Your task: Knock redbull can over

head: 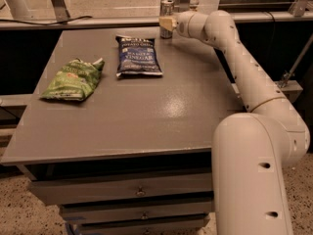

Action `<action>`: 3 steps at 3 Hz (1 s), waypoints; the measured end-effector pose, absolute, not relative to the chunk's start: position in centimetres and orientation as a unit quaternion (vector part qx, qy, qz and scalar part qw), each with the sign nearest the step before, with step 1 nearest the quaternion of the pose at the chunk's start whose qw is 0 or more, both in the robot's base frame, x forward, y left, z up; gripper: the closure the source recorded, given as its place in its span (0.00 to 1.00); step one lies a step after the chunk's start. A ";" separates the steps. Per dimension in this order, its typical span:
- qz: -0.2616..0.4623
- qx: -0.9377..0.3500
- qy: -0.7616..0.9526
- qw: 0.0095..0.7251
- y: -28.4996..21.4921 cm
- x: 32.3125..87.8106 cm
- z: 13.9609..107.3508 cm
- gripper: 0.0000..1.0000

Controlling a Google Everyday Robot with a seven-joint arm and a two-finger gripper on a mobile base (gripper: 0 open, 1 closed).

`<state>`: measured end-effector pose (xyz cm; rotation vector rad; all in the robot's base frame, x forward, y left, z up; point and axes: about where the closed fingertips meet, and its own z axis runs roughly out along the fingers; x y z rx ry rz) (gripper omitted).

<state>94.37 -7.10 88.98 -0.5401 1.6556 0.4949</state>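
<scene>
The redbull can [167, 6] is stood up at the far edge of the bench [146, 106] with the hand [167, 23] just in front (spread or not cannot be told), so a firm push up high is needed.

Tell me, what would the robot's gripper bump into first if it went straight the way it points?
Probably the redbull can. The gripper points toward the picture's left, low against the upright can at the table's far edge. Depth is unclear, so it might slip past just in front.
</scene>
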 end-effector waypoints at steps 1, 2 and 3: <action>0.205 -0.235 0.723 0.616 -8.4 93.8 89.2 0.87; 0.198 -0.243 0.720 0.619 -9.5 92.4 90.6 1.00; 0.195 -0.259 0.720 0.613 -10.4 89.7 92.4 1.00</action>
